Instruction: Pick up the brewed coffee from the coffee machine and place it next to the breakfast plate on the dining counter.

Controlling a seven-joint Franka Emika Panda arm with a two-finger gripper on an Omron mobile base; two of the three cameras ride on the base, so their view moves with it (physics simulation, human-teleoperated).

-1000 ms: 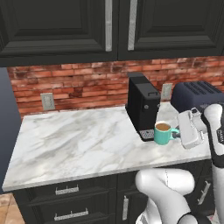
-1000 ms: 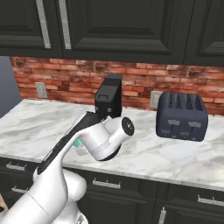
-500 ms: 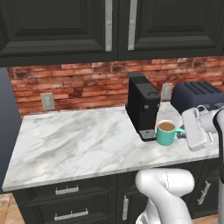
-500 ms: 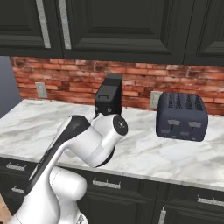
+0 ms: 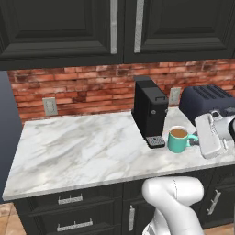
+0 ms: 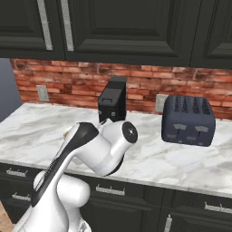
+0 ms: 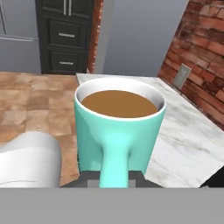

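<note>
Pick-up step underway. Mug (image 5: pixel 178 139) sits off the coffee machine (image 5: pixel 149 111), near worktop (image 5: pixel 82 151) front edge — tool (image 5: pixel 201 139) clamped on its handle. Next: carry level to dining counter w/o spilling.

dark toaster (image 6: pixel 188 120) on marble worktop (image 5: pixel 82 151), brick wall (image 5: pixel 82 87), wall outlet (image 5: pixel 49 106)

Marble worktop (image 5: pixel 82 151) over dark cabinets, bearing coffee machine (image 5: pixel 149 110) and toaster (image 6: pixel 188 120).
</note>
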